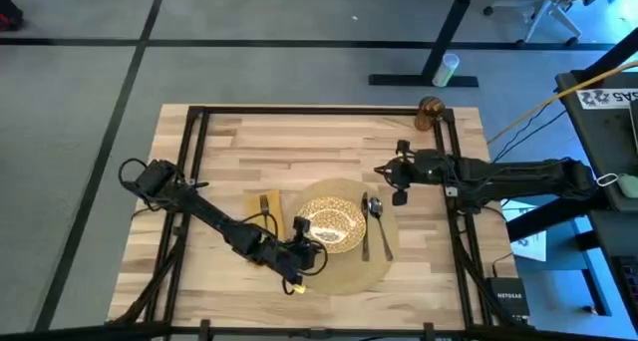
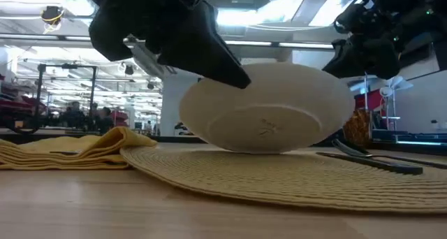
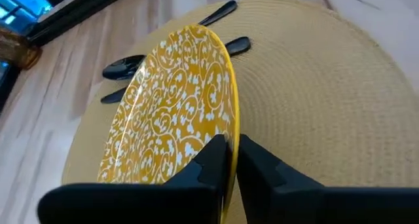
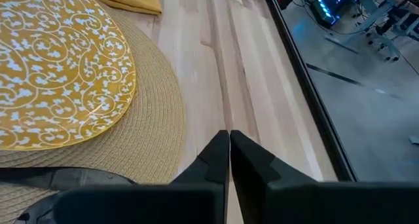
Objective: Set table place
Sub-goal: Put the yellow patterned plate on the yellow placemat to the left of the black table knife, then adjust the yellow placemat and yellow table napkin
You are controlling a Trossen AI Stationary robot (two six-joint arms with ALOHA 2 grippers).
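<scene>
The yellow patterned plate [image 1: 334, 223] sits tilted on the round tan placemat [image 1: 344, 266], its white underside [image 2: 272, 113] facing the low view. My left gripper [image 1: 304, 253] is shut on the plate's near-left rim. The mustard napkin [image 1: 261, 216] lies left of the placemat with the fork [image 1: 265, 205] on it. Spoon [image 1: 375, 209] and knife [image 1: 385, 239] lie on the placemat right of the plate. The amber glass [image 1: 431, 111] stands at the table's far right corner. My right gripper [image 1: 384, 170] is shut on nothing, above the table beyond the spoon. My left gripper pinches the plate's rim [image 3: 231, 129] between its two fingers, one on the patterned top face and one on the underside. The fingers come slanting from the table's near left. The held rim is raised and the plate tilts, its lower part [image 2: 262, 149] down at the placemat.
Black rails [image 1: 199, 142] frame the table [image 1: 299, 152]. Bare wood lies far of the placemat and at the near left. The right arm [image 1: 518, 176] reaches in from the right edge.
</scene>
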